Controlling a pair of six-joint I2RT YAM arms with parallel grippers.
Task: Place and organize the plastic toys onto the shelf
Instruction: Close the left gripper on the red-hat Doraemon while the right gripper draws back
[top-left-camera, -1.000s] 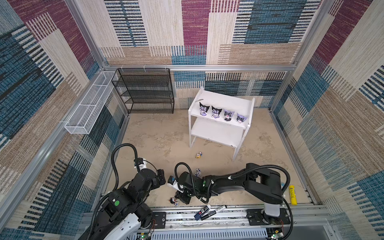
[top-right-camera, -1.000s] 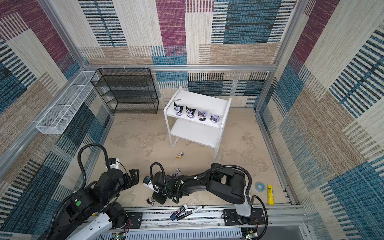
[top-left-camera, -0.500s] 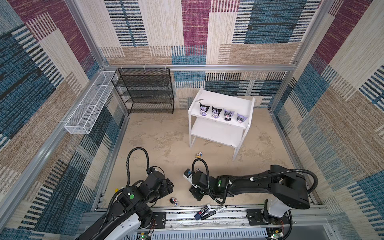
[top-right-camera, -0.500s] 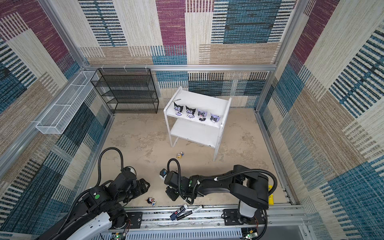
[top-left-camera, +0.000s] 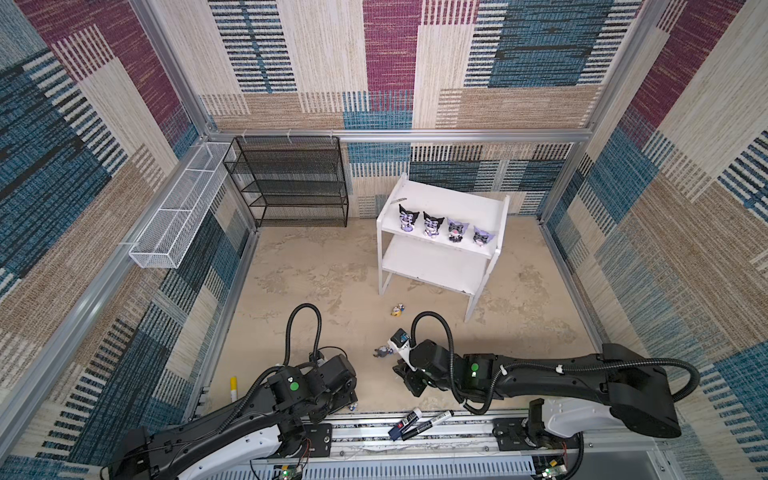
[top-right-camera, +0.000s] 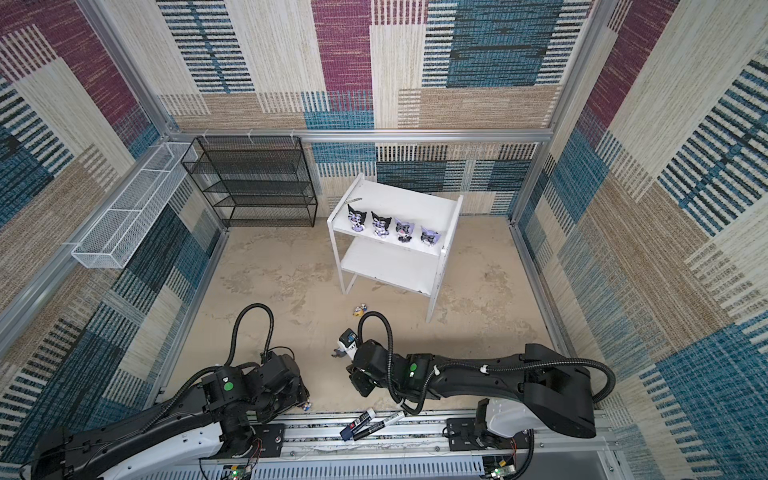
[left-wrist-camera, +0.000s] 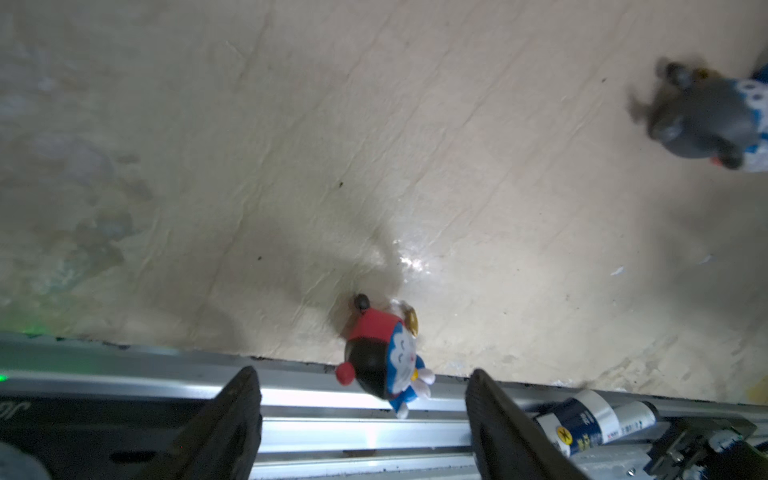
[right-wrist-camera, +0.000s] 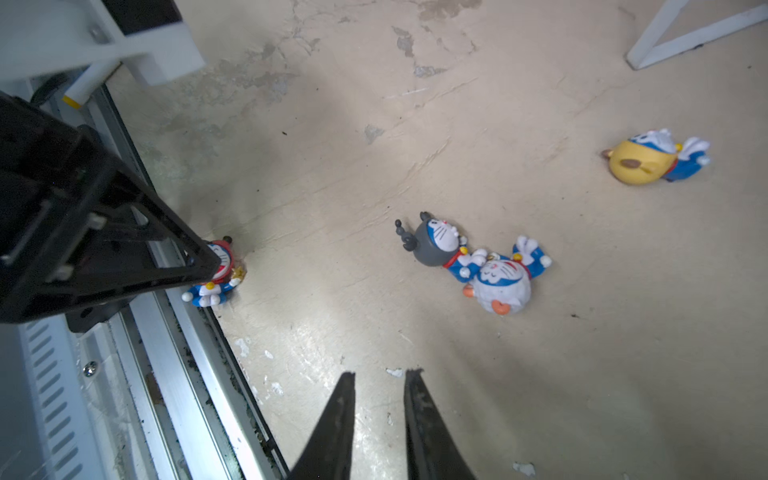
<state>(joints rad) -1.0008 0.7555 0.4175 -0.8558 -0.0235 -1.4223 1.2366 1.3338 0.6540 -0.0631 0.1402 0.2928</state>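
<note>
**Left gripper (left-wrist-camera: 363, 372) set over a small plastic cartoon figurine with a red-and-black hat (left-wrist-camera: 380, 353), white face and blue body.** The figurine lies on its side at the near edge of the beige floor, left of centre, touching the aluminium rail (left-wrist-camera: 124, 374). The jaws stand open, one on either side of the toy, with a gap between each and it. Its long axis runs roughly crosswise to the line joining the fingertips, so closing would likely pinch its narrow width.

The right gripper (right-wrist-camera: 382, 372) is empty, its jaws parted only a crack. It hangs to the right, nearer the grey-hatted figurine (right-wrist-camera: 432, 245) and the white-hatted one (right-wrist-camera: 503, 286), which touch each other. A yellow-hatted figurine (right-wrist-camera: 646, 160) lies farther off, towards the white two-tier board shelf (top-left-camera: 432, 266).

Four larger figurines with black or lilac pointed-ear hoods (top-left-camera: 432, 224) stand in a row on the shelf's top tier. Print on the blue-and-white marker pen (left-wrist-camera: 598, 419) beside the left gripper is too blurred to read.
</note>
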